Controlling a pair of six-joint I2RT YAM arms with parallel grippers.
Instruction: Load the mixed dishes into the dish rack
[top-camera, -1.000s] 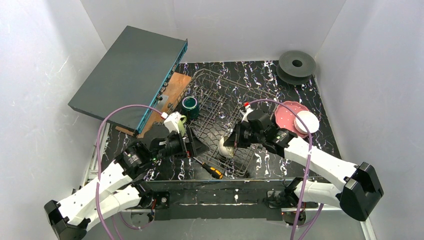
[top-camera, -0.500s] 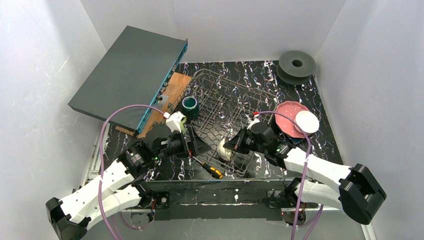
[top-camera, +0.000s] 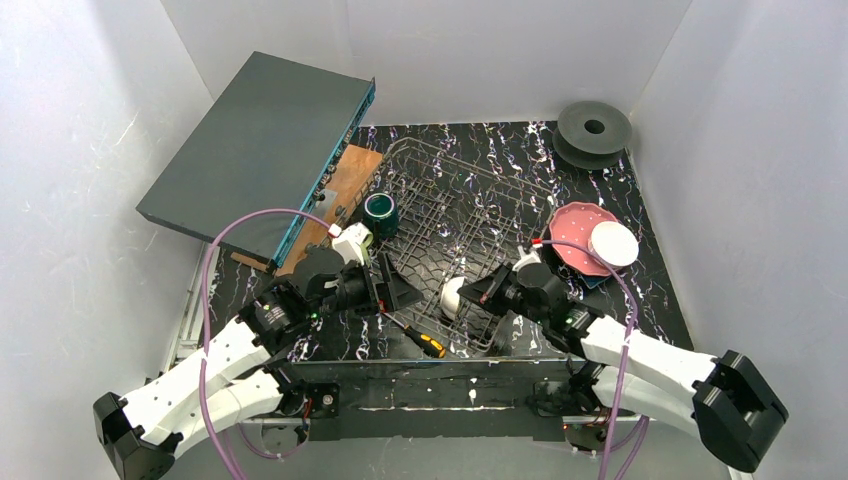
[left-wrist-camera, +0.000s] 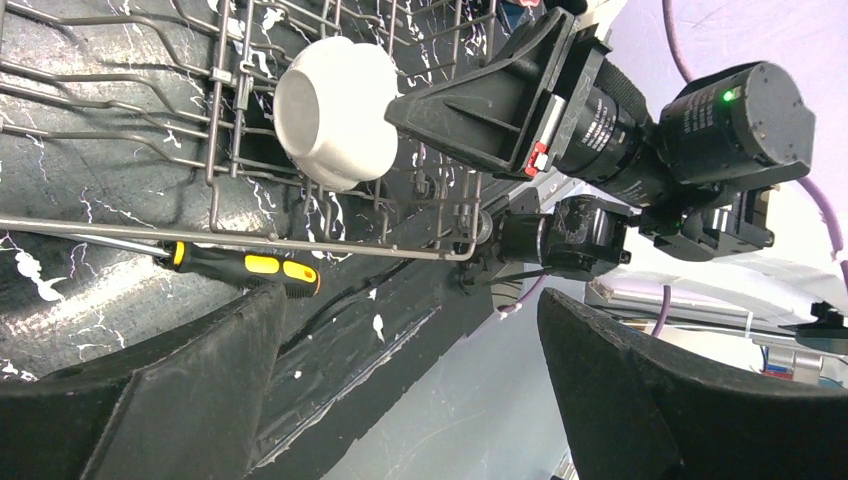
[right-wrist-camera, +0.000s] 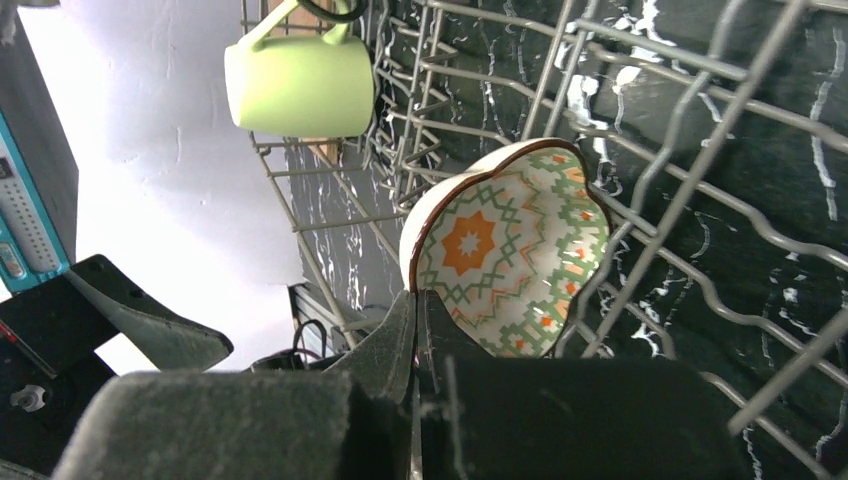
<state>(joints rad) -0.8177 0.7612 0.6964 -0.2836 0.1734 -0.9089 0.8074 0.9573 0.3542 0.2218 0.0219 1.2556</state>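
The white bowl (right-wrist-camera: 505, 250) lies tipped on its side on the wire floor of the dish rack (top-camera: 470, 200), at the near edge, its patterned inside facing the right gripper (right-wrist-camera: 415, 300). That gripper's fingers are pressed together, and their tips touch the bowl's rim; I cannot tell whether they pinch it. Beyond the bowl, on its far side from the right gripper, the left gripper (top-camera: 400, 285) hangs with its jaws spread wide and holds nothing. Just under it, outside the rack, lies the screwdriver (left-wrist-camera: 245, 268). The pale yellow-green mug (right-wrist-camera: 300, 85) sits farther past the bowl at the rack's side.
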